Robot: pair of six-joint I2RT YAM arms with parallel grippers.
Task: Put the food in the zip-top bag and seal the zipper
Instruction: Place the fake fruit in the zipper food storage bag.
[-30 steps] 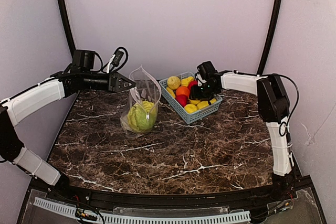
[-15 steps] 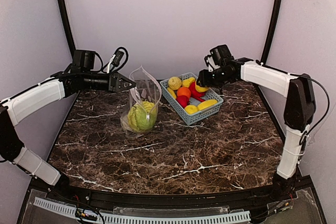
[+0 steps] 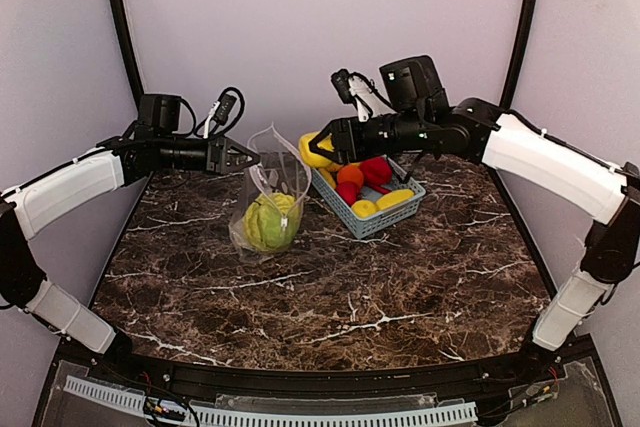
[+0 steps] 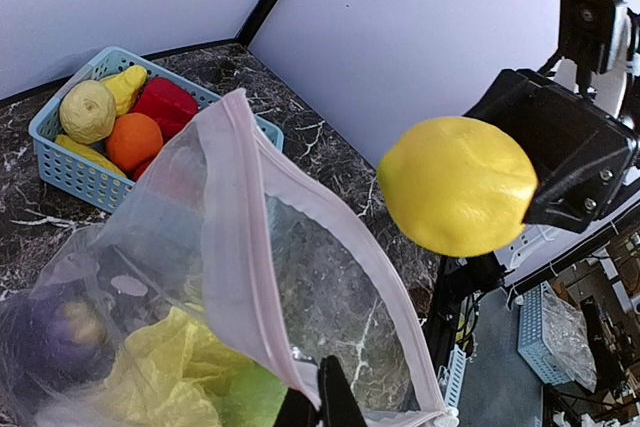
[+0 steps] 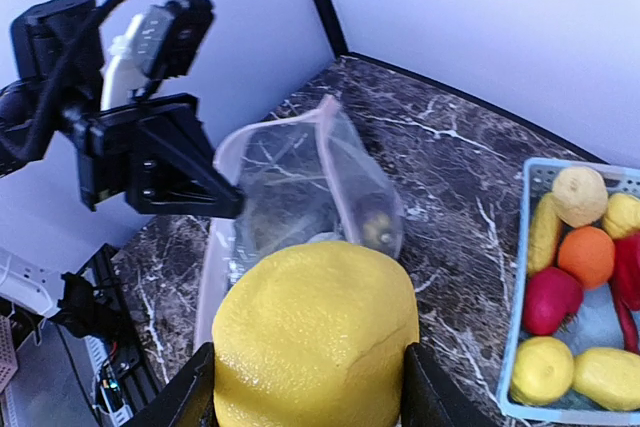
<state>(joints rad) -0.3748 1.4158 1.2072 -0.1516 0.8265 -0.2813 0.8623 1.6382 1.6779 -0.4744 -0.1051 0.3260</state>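
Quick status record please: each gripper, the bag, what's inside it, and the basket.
left gripper: shut on the zipper, holding the bag mouth up
right gripper: holding a yellow bell pepper in the air near the bag mouth
bag state: upright, unsealed
in bag: yellow cabbage, purple eggplant
basket: holds red, orange and yellow pieces

A dark marble-patterned table top (image 3: 330, 287) with white veining is forming the work surface. Plain pale walls (image 3: 320, 37) are closing it in at 9, 12 and 3 o'clock. A black strut (image 3: 118, 27) is rising in the corner at 11 o'clock, and a second strut (image 3: 520, 27) at 1 o'clock. A slotted grey cable duct (image 3: 270, 413) is running along the edge at 6 o'clock. Soft, even light is falling throughout. In the left wrist view, a blue slatted bin (image 4: 540, 322) is showing off the table at 4 o'clock, blurred.
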